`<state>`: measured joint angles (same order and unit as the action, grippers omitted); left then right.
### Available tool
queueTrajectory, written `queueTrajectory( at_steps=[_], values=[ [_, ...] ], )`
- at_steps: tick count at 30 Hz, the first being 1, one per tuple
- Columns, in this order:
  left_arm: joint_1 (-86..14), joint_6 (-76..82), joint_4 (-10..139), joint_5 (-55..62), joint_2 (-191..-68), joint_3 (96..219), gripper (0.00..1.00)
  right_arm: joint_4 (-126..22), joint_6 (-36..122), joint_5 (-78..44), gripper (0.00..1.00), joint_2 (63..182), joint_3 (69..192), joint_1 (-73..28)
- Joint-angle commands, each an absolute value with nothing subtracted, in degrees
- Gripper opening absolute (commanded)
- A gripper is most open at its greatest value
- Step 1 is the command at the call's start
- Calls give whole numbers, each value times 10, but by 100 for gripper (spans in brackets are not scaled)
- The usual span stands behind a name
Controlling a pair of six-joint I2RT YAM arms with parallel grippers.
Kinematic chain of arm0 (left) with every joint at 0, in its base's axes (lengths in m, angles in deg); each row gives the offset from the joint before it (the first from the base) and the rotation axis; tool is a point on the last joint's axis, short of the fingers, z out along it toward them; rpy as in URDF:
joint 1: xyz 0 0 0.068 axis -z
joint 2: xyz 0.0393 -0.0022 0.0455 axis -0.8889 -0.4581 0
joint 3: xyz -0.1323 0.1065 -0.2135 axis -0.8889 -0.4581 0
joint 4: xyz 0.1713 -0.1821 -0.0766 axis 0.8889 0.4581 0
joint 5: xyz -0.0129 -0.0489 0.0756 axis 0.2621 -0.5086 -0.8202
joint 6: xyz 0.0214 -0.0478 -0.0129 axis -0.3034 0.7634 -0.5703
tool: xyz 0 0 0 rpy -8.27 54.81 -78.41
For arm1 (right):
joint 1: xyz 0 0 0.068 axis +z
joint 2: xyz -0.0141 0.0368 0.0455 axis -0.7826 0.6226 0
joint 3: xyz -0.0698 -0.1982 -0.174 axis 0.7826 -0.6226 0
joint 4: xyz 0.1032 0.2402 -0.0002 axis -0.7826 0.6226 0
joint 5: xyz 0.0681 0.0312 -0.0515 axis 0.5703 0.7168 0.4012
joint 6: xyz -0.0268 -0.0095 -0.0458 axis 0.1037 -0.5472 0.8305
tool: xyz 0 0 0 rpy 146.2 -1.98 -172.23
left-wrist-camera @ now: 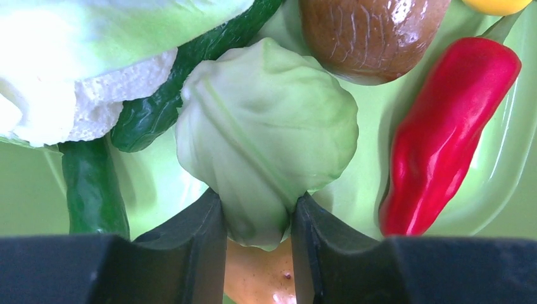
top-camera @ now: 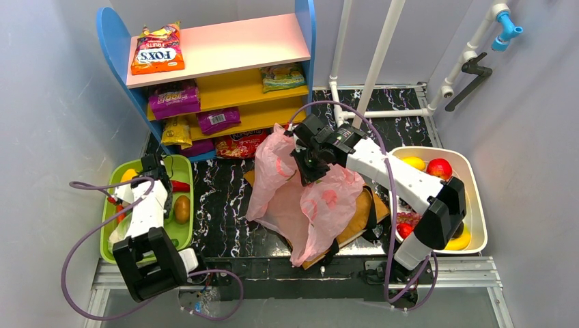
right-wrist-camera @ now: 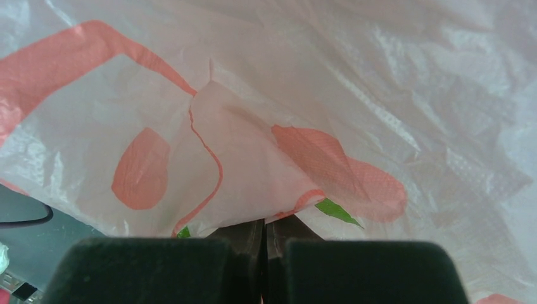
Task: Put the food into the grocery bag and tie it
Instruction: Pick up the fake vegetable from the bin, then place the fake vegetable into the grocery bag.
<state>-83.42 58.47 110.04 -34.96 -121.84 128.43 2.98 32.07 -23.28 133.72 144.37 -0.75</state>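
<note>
The pink grocery bag [top-camera: 304, 198] lies crumpled mid-table over a brown paper bag. My right gripper [top-camera: 304, 166] is shut on a fold of the grocery bag [right-wrist-camera: 253, 164] and holds its top edge up. My left gripper [top-camera: 151, 166] is down in the green tray [top-camera: 183, 166]; in the left wrist view its jaws [left-wrist-camera: 258, 218] are shut on a pale green cabbage [left-wrist-camera: 266, 133]. A red chili [left-wrist-camera: 443, 133], a brown potato [left-wrist-camera: 370, 31], green cucumbers [left-wrist-camera: 92, 183] and a white cauliflower [left-wrist-camera: 69, 82] lie around the cabbage.
A blue shelf [top-camera: 109, 41] at the back holds snack packets [top-camera: 158, 49]. A white bin [top-camera: 476, 198] at right holds fruit [top-camera: 439, 167]. The brown paper bag [top-camera: 362, 212] lies under the pink one. White pipes [top-camera: 379, 48] stand behind.
</note>
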Motion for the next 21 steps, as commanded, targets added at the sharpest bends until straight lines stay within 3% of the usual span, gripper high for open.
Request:
queueTrajectory(
  at_steps=[1,10,13,21],
  values=[
    [-836,560,1149,-338,-1187,1305,11,31,329,-232,1,1308,1448,-9],
    [-836,421,1123,-290,-1072,1319,7,32,311,-237,1,1297,1474,-10],
    [-836,331,1068,-195,-1034,1321,0,33,301,-242,1,1299,1482,-10],
    [-834,199,1028,44,-962,1350,0,18,259,-225,1,1296,1485,-18]
  ],
)
